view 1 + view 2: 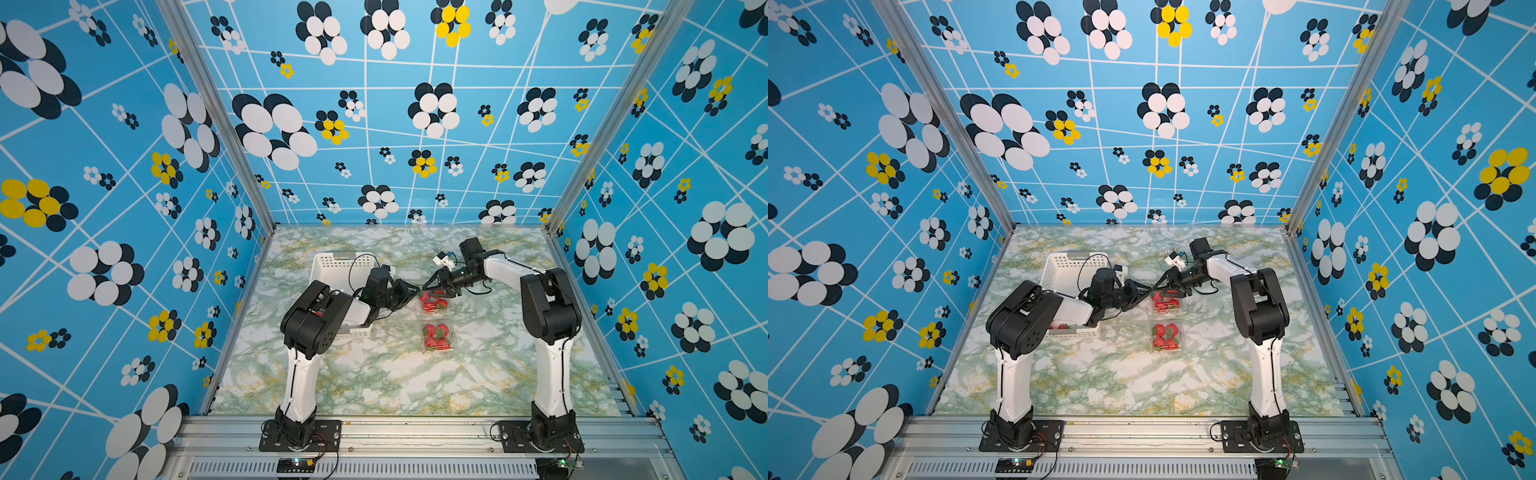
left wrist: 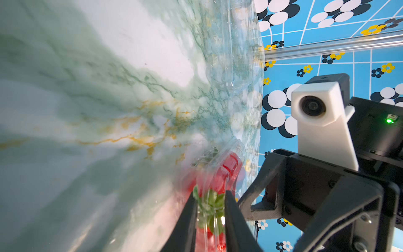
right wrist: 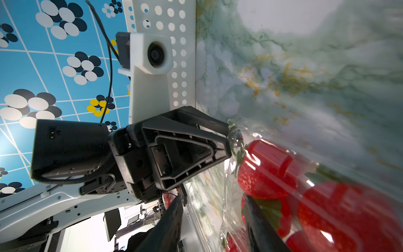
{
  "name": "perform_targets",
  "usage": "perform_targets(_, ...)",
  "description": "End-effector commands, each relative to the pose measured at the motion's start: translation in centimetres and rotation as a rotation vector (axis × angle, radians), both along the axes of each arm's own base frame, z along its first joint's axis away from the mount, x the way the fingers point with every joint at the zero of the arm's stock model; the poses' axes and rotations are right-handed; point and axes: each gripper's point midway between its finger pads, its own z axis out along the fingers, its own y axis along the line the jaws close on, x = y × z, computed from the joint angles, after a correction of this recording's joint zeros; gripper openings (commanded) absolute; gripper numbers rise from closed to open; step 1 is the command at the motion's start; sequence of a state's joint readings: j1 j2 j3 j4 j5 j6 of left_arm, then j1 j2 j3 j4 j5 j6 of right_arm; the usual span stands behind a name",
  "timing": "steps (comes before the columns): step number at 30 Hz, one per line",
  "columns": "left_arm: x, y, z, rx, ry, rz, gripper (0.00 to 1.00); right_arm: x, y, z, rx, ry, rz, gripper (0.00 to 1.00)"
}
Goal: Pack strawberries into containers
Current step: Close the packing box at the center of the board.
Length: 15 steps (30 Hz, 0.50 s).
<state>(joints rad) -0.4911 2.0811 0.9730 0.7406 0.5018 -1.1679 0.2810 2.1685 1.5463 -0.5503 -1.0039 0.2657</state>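
The left pincer (image 3: 229, 140) clamps the full box (image 1: 436, 306) by its edge; the right pincer (image 3: 211, 197) is apart. Next, the box likely needs snapping shut.

Marbled tabletop (image 1: 374, 382) carries a white basket (image 1: 332, 262) and two strawberry-filled containers (image 1: 438, 337).

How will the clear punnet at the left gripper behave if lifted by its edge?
Probably flexes: the far punnet is thin clear plastic, crinkled at the left gripper. Likely tilts toward its strawberries if lifted by one edge. Light, so a push would probably slide it on the smooth table.
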Motion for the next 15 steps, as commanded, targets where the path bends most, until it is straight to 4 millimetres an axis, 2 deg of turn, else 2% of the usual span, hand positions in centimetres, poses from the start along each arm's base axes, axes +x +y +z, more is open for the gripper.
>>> perform_targets(1, -0.20, 0.57, -2.70, 0.023, 0.059, 0.003, 0.23, -0.71, -0.68, 0.23, -0.027, 0.002, 0.002, 0.48)
perform_targets(3, -0.25, 0.64, -2.93, 0.029, 0.064, 0.005, 0.22, -0.82, -0.68, 0.01, -0.028, 0.006, 0.003, 0.48)
perform_targets(5, -0.26, 0.62, -3.03, 0.027, 0.066, 0.004, 0.17, -0.89, -0.78, -0.16, -0.028, 0.008, 0.000, 0.48)
perform_targets(11, -0.29, 0.70, -3.21, 0.023, 0.071, 0.009, 0.15, -0.98, -0.86, -0.25, -0.029, 0.009, -0.001, 0.48)
perform_targets(12, -0.30, 0.71, -3.08, 0.020, 0.067, 0.008, 0.16, -0.92, -0.83, -0.15, -0.026, 0.005, -0.001, 0.48)
perform_targets(15, -0.26, 0.93, -2.67, 0.019, 0.055, 0.018, 0.36, -0.79, -0.79, 0.06, -0.025, 0.003, -0.001, 0.47)
